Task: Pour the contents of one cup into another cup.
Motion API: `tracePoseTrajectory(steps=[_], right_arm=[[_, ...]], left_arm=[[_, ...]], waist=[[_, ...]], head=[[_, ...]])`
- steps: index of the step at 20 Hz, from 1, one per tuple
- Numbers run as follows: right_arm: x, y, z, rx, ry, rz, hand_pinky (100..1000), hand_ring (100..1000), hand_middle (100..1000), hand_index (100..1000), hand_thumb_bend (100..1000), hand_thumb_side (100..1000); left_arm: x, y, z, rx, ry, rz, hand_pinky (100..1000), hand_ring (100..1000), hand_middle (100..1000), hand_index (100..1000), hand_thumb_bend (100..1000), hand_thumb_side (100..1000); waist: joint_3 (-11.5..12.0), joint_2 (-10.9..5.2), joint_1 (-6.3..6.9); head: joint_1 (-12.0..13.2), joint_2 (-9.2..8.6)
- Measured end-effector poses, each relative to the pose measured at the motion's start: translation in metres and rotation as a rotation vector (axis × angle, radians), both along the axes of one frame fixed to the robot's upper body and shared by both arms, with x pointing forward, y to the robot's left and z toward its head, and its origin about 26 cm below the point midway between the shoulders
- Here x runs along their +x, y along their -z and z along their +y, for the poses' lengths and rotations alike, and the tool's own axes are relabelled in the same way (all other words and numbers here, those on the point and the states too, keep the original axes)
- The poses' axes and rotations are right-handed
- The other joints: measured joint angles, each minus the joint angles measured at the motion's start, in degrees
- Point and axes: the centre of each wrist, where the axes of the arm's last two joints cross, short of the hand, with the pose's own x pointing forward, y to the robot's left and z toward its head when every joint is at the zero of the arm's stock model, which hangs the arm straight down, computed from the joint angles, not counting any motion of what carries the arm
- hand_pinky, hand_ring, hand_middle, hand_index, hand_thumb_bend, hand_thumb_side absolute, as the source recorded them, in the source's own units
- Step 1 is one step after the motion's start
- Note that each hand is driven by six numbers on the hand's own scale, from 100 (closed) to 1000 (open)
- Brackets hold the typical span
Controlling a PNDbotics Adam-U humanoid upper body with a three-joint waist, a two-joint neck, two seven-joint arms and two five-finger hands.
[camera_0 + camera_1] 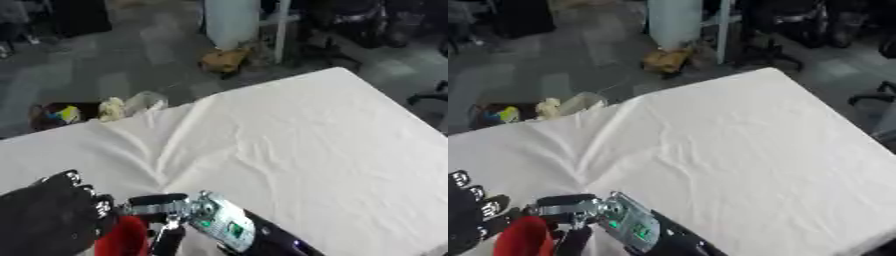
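A red cup sits at the lower left of the frame, between both robot hands. The right robot hand has its fingers curled round the cup. The left robot hand is beside it; its finger state cannot be determined. A white cloth covers the bench.

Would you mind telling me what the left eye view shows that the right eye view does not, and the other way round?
Only the left eye view shows most of the left hand; the right eye view catches just its fingers at the edge. Only the right eye view shows the top of the red cup clear of that hand. Both share the right hand against the cup, the white tablecloth with its creases, and the floor clutter beyond.
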Motion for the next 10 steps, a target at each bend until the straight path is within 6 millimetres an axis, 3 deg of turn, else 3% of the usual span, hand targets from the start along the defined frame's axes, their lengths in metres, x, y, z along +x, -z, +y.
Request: tracePoseTrajectory(steps=[1, 2, 3, 4, 5, 6, 7, 8, 9, 10], right_arm=[[0.0, 0.001, -0.001, 0.0, 0.005, 0.003, 387, 100, 100, 415, 100, 100], [0.001, 0.001, -0.002, 0.0, 0.011, 0.004, 390, 100, 100, 419, 100, 100], [0.002, 0.002, -0.003, 0.0, 0.021, 0.004, 393, 100, 100, 422, 100, 100], [0.003, 0.004, -0.005, 0.0, 0.031, 0.002, 393, 100, 100, 422, 100, 100], [0.004, 0.006, -0.008, -0.001, 0.046, -0.001, 408, 100, 101, 432, 100, 100], [0.006, 0.008, -0.011, -0.001, 0.064, -0.006, 419, 100, 109, 438, 100, 100], [0.008, 0.009, -0.016, -0.001, 0.085, -0.013, 444, 108, 119, 455, 177, 100], [0.011, 0.011, -0.021, 0.001, 0.108, -0.024, 467, 133, 130, 468, 274, 100], [0.013, 0.012, -0.027, 0.003, 0.129, -0.035, 519, 180, 165, 497, 393, 103], [0.016, 0.013, -0.033, 0.006, 0.154, -0.05, 589, 240, 206, 536, 518, 233]], left_arm=[[0.001, -0.001, 0.002, -0.017, -0.007, 0.011, 100, 196, 490, 833, 653, 422], [0.002, -0.002, 0.005, -0.038, -0.013, 0.022, 105, 256, 499, 837, 640, 467], [0.004, -0.003, 0.007, -0.061, -0.019, 0.035, 186, 310, 526, 837, 619, 463], [0.005, -0.004, 0.01, -0.084, -0.023, 0.048, 186, 310, 526, 837, 619, 463], [0.006, -0.006, 0.013, -0.111, -0.028, 0.061, 286, 395, 573, 841, 604, 450], [0.007, -0.007, 0.015, -0.138, -0.03, 0.074, 327, 425, 584, 841, 608, 444], [0.009, -0.009, 0.018, -0.164, -0.034, 0.085, 353, 475, 626, 852, 561, 366], [0.01, -0.01, 0.021, -0.194, -0.038, 0.097, 368, 500, 636, 853, 535, 346], [0.011, -0.01, 0.025, -0.225, -0.042, 0.112, 377, 523, 636, 854, 486, 386], [0.013, -0.01, 0.029, -0.262, -0.048, 0.129, 378, 534, 631, 855, 419, 415]], waist=[[0.0, 0.0, -0.12], [0.2, 0.01, -0.27], [0.4, 0.03, -0.37], [0.6, 0.05, -0.44], [0.8, 0.07, -0.48], [0.9, 0.12, -0.49], [1.1, 0.17, -0.48], [1.3, 0.19, -0.48], [1.4, 0.2, -0.48], [1.5, 0.23, -0.47]], head=[[0.0, 0.0], [-0.1, 0.0], [-0.1, 0.0], [-0.3, 0.0], [-0.4, 0.0], [-0.6, 0.0], [-0.7, 0.0], [-0.8, -0.01], [-1.0, -0.01], [-1.2, -0.01]])
